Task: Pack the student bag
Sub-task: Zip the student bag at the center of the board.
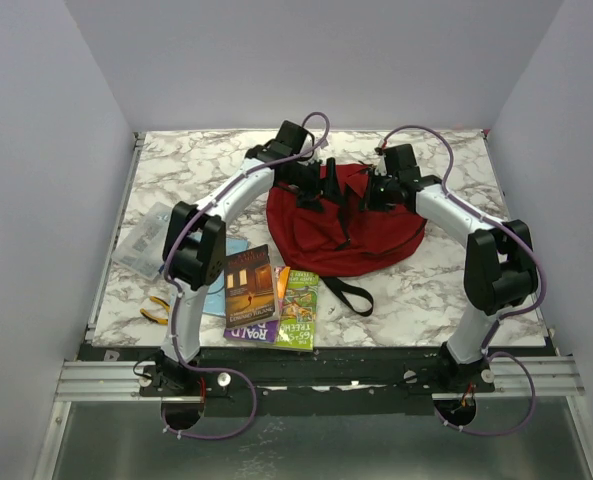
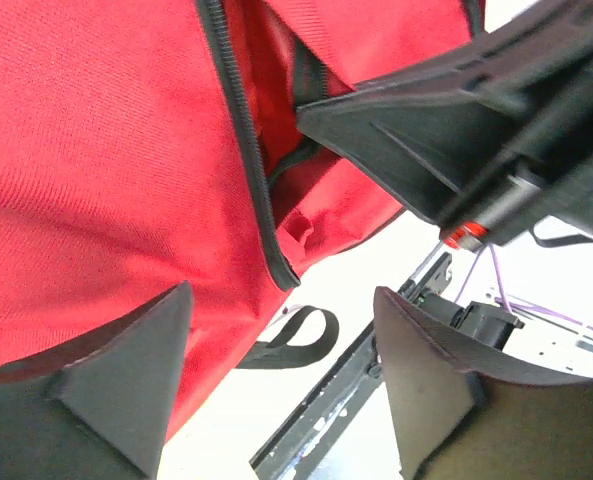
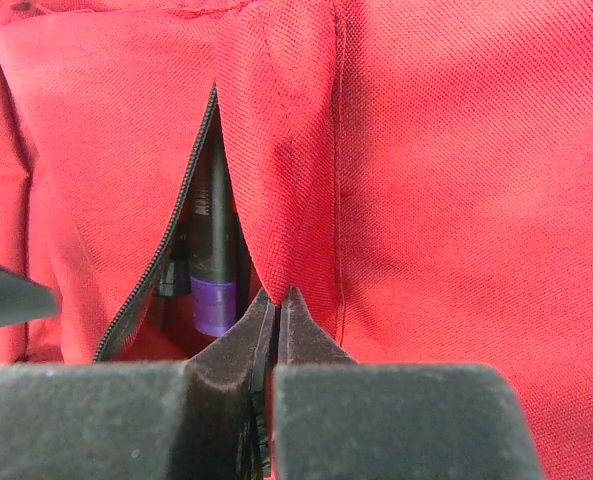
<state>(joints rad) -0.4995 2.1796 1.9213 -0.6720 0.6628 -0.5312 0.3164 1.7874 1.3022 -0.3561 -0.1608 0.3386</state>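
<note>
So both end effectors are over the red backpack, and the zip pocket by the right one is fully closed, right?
Not fully closed: the right wrist view shows the zip pocket of the backpack partly open, with a dark purple-tipped thing visible inside. The rest holds: the left end effector and right end effector are both over the backpack.

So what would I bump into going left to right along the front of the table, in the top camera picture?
Orange-handled tool → dark book → green book → black strap of the student bag.
</note>
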